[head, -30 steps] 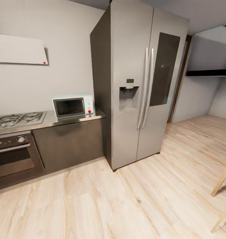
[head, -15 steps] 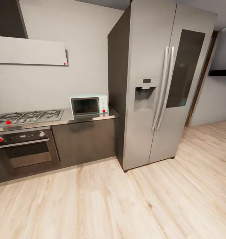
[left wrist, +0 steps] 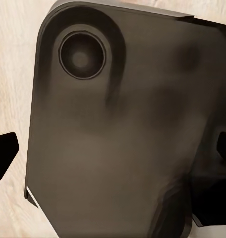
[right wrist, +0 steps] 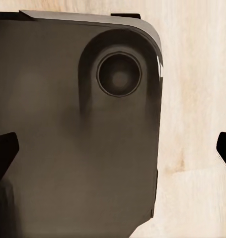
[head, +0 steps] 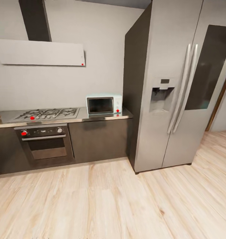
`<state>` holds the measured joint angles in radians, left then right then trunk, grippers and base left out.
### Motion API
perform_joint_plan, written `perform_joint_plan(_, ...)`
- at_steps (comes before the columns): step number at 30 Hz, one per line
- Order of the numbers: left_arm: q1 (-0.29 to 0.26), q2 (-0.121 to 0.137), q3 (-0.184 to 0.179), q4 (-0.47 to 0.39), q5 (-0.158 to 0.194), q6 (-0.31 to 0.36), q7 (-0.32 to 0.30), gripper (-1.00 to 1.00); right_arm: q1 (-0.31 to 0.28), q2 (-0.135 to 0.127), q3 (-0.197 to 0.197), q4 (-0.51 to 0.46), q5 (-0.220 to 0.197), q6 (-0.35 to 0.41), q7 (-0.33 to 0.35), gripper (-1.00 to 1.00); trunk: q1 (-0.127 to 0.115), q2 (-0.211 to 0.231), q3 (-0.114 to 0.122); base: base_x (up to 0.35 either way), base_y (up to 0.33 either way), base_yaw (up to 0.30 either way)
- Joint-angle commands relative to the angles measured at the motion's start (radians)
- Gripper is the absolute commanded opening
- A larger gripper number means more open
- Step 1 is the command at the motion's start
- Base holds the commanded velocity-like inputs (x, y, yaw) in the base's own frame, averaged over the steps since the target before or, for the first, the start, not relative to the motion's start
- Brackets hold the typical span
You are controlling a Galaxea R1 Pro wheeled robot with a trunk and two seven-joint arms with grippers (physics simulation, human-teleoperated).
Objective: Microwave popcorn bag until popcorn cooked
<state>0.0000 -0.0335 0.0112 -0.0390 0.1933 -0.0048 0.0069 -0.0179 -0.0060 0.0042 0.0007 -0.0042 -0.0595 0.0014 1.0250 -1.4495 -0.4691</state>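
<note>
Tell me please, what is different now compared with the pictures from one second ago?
The camera turned left, so the whole picture shifted right. The oven and gas hob now show fully. The microwave sits closed on the countertop beside the fridge, unmoved.

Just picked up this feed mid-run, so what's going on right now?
Nothing is being handled. From the head camera the robot faces a kitchen run across the wooden floor: the microwave sits with its door shut on the countertop between the gas hob and the tall fridge, with the oven below the hob. Both wrist cameras look down at the robot's dark base over the floor; the finger tips at the edges of those views stand wide apart.
</note>
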Motion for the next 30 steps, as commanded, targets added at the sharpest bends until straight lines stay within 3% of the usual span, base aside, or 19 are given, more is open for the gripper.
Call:
perform_joint_plan(1, 0.0, 0.0, 0.001, -0.001, 0.006, 0.0, 0.001, 1.0, 0.0, 0.0, 0.0, 0.001, 0.0, -0.003, 0.0, 1.0, 0.0, 0.0, -0.001, 0.0, 0.0, 0.274)
perform_joint_plan(12, 0.0, 0.0, 0.0, -0.001, 0.006, -0.001, 0.001, 1.0, 0.0, 0.0, 0.0, 0.001, 0.0, -0.003, 0.0, 1.0, 0.0, 0.0, -0.001, 0.0, 0.0, 0.266)
perform_joint_plan(30, 0.0, 0.0, 0.0, -0.001, 0.005, 0.0, -0.001, 1.0, 0.0, -0.003, 0.005, 0.001, 0.018, -0.004, 0.0, 1.0, 0.0, 0.0, -0.001, 0.0, 0.0, 0.013)
